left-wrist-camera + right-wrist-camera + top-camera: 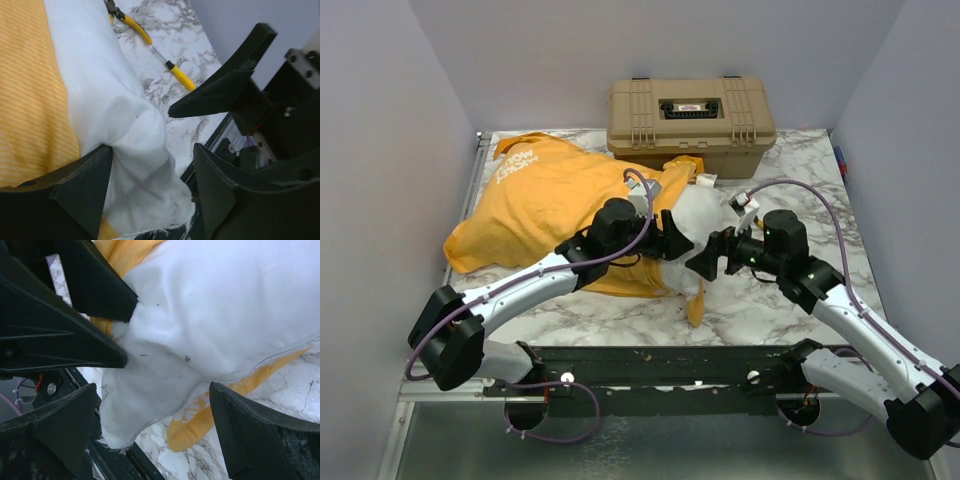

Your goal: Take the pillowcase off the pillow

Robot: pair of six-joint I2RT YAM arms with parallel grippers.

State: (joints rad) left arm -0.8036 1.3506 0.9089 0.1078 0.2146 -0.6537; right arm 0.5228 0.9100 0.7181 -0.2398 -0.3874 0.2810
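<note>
The orange-yellow pillowcase (545,200) lies bunched on the left half of the table with white lettering up. The white pillow (698,222) sticks out of its right end. My left gripper (676,240) is open with the pillow's near corner (145,170) between its fingers; the left finger (80,185) touches the cloth and the right finger stands apart. My right gripper (708,262) faces it, open, its fingers on either side of the same pillow corner (150,390). An orange pillowcase edge (220,425) hangs under the corner.
A tan toolbox (692,112) stands at the back against the wall. Yellow-handled pliers (150,45) lie on the marble beyond the pillow. The black rail (650,365) at the near edge lies just below the pillow corner. Grey walls close in both sides.
</note>
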